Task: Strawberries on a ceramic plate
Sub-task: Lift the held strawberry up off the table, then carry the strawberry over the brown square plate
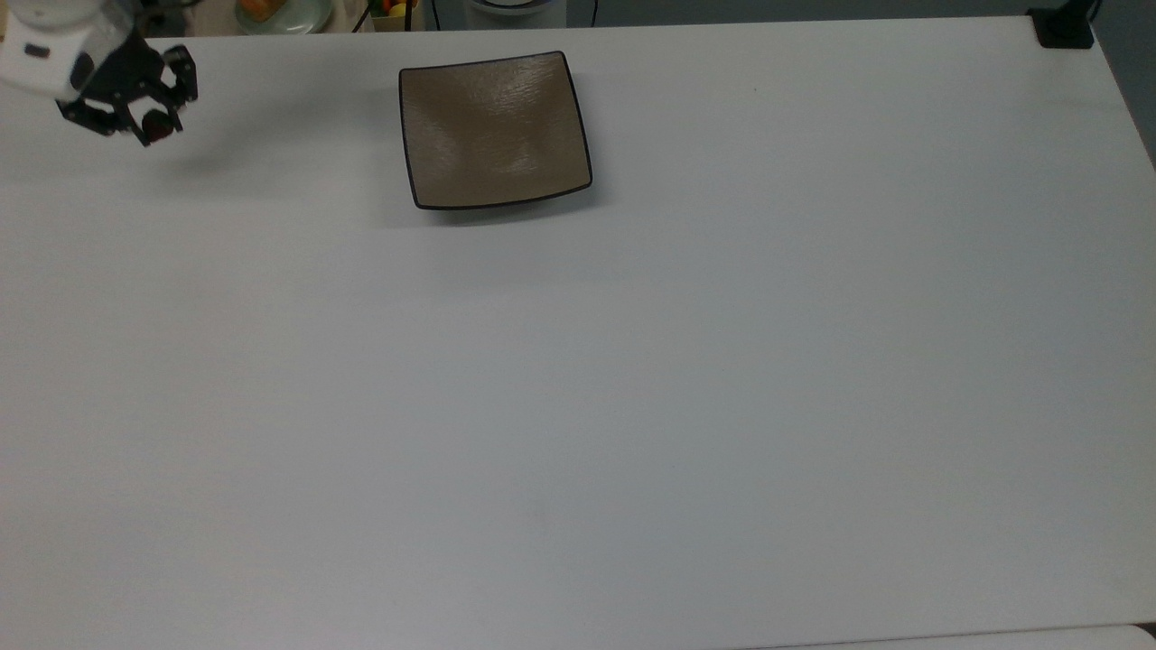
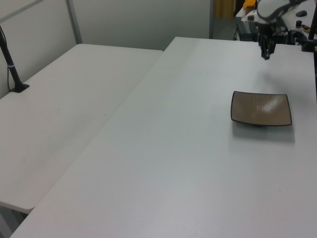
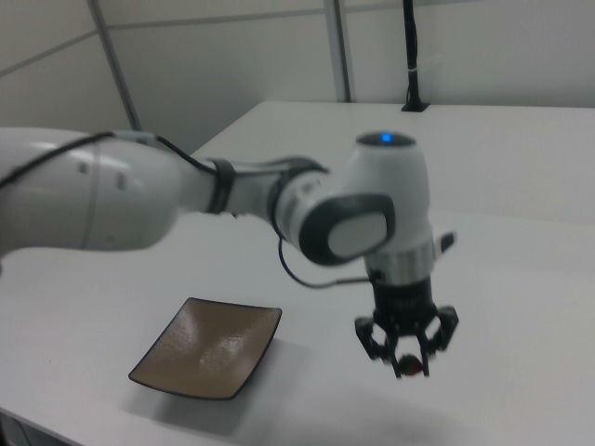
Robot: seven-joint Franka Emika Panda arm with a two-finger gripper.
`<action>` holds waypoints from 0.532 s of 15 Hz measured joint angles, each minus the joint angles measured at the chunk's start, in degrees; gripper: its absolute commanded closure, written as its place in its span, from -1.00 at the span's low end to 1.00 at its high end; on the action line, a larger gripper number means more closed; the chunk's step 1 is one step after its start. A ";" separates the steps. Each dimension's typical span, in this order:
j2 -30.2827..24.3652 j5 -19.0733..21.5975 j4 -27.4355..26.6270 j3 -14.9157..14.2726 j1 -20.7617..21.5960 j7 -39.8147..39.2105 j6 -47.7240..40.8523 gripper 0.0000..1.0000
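In the top view, the claw (image 1: 144, 116) hangs at the top view's far left, near the table's back edge, its black fingers (image 1: 185, 77) closed narrowly on the strawberry (image 1: 155, 125), a small dark red shape pinched at the tips. A soft shadow lies on the white table (image 1: 578, 379) just below and to the right of the claw, apart from it, so the claw and its load are up off the surface. Behind the table edge, to the claw's right, sits a pale green round dish (image 1: 284, 14) with something orange in it. Farther right, well apart from the claw, the ceramic plate (image 1: 495, 128) lies flat on the table, square, tan-brown and glossy with a thin dark rim and nothing on it. At the top view's far right corner stands a black mount (image 1: 1064, 25).

In the left view, a black post (image 2: 10, 64) rises from a second table at the left view's left; the ceramic plate (image 2: 261, 108) is on the right, with the claw (image 2: 267, 54) above and beyond it.

In the right view, the ceramic plate (image 3: 209, 348) rests at lower left, and the claw (image 3: 407, 360) points down to its right, holding the strawberry (image 3: 409, 365) clear of the table (image 3: 521, 279).
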 measured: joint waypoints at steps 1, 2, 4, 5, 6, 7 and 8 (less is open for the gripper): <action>-1.40 0.00 0.67 0.04 0.06 0.00 -2.43 0.73; -2.59 0.00 1.20 0.09 0.24 0.00 -4.65 0.73; -4.53 0.00 2.17 0.13 1.10 0.00 -9.06 0.73; -5.43 0.00 2.58 0.17 1.56 0.00 -11.19 0.73; -6.34 0.00 2.96 0.21 1.99 0.00 -13.28 0.73; -7.33 0.00 3.22 0.24 2.45 0.03 -15.23 0.73; -8.40 0.01 3.37 0.26 3.10 0.42 -17.19 0.73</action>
